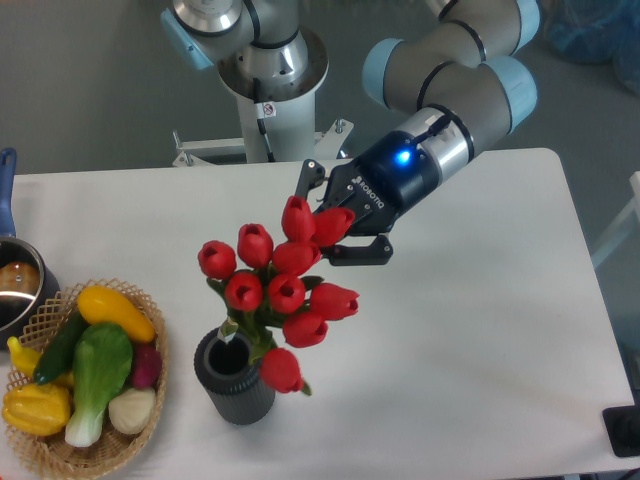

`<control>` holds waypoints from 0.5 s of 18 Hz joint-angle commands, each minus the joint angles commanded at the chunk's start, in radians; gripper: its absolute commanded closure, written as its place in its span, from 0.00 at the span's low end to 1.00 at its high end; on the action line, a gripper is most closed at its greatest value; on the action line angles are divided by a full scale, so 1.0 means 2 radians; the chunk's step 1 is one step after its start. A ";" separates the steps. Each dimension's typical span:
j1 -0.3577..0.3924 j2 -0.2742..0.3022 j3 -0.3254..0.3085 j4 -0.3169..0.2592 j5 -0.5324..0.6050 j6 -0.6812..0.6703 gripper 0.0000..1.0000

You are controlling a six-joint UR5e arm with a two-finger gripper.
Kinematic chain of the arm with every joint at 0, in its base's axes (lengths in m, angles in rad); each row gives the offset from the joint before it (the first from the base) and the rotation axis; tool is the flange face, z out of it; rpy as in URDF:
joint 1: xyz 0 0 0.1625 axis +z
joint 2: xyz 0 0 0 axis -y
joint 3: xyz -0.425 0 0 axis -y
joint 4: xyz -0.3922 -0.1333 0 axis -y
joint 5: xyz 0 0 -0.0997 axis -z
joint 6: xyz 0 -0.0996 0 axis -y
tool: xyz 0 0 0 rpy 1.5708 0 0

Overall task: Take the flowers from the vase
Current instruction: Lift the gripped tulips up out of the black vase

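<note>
The flowers, a bunch of red tulip buds on green stems, hang tilted above the table's middle. My gripper is shut on the bunch's stems beneath the upper buds, its dark fingers on either side of them. The lowest bud and stems still overlap the rim of the vase, a short dark grey ribbed cylinder standing upright near the front, its round mouth now showing. Where the stem ends are I cannot tell.
A woven basket holding vegetables stands at the front left. A metal pot with a blue handle is at the left edge. The robot's base rises behind the table.
</note>
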State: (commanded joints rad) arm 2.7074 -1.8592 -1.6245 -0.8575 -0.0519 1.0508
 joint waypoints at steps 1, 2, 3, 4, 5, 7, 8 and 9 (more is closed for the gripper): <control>0.003 0.000 0.000 0.000 -0.005 0.000 1.00; 0.005 0.001 0.001 0.000 -0.007 0.000 1.00; 0.008 0.002 0.001 0.000 -0.008 0.000 1.00; 0.012 0.003 0.002 0.000 -0.007 0.002 1.00; 0.017 0.004 0.005 0.001 -0.003 0.006 1.00; 0.028 0.009 0.015 0.002 0.002 0.026 1.00; 0.030 0.011 0.015 0.003 0.012 0.044 1.00; 0.031 0.012 0.015 0.004 0.037 0.065 1.00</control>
State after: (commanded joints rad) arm 2.7703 -1.8362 -1.5953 -0.8498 0.0225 1.1807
